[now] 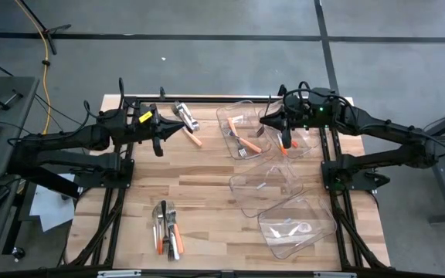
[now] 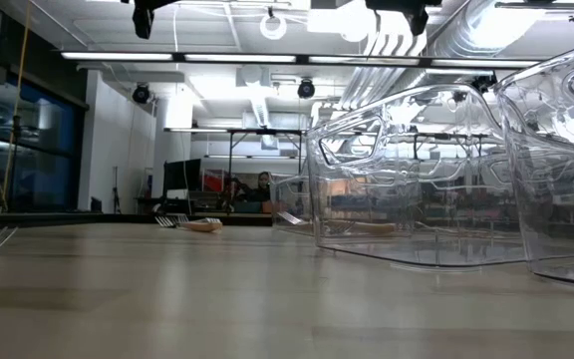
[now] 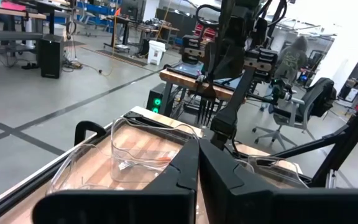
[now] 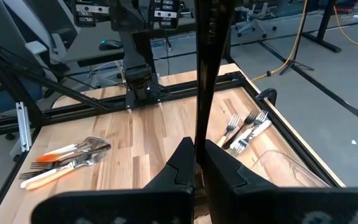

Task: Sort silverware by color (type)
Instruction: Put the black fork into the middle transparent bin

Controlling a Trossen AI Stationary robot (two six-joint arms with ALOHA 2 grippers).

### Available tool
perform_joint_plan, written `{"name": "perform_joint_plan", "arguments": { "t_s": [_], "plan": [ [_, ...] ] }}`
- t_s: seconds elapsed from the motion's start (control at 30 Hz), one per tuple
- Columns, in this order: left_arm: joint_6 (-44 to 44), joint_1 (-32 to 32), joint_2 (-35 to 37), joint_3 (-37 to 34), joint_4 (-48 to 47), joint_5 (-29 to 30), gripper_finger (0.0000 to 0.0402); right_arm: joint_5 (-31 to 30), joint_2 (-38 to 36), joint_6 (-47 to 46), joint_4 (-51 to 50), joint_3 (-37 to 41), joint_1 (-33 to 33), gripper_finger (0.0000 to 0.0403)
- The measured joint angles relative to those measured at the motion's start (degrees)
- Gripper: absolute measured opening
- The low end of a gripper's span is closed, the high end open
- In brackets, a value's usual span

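Note:
My right gripper point(image 1: 284, 139) is high over the right side of the far clear bin point(image 1: 234, 116), shut on a long thin utensil whose dark end point(image 1: 285, 148) shows below the fingers. That bin holds orange-handled forks point(image 1: 243, 144). My left gripper point(image 1: 157, 144) is shut on nothing and hangs over the table's far left part, next to a lone orange-handled piece point(image 1: 194, 138) and a heap of silver forks point(image 1: 185, 117). A mixed pile with orange and white handles point(image 1: 168, 230) lies flat near the near edge. My right gripper pinches the utensil between its two fingers. The utensil's shaft point(image 4: 199, 144) runs across the fingers and sticks out far at their tips as a dark bar point(image 4: 207, 62). It is lifted clear of the table and the bins.
Two more clear bins stand in a row toward the near right: the middle one point(image 1: 246, 202) and the near one point(image 1: 315, 239), each with a small pale piece inside. Black frame rails run along the table's edges. Bare wood lies in the table's middle point(image 1: 199, 181).

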State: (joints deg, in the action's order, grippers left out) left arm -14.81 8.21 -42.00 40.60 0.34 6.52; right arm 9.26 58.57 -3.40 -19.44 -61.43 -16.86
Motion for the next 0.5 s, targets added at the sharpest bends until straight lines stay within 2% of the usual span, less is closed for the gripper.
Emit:
{"name": "perform_joint_plan", "arguments": {
  "t_s": [0.5],
  "plan": [
    [1.31,0.00,0.00,-0.02,-0.03,0.02,0.0000,0.84,0.02,-0.01,0.02,0.00,0.02,0.0000]
  ]
}}
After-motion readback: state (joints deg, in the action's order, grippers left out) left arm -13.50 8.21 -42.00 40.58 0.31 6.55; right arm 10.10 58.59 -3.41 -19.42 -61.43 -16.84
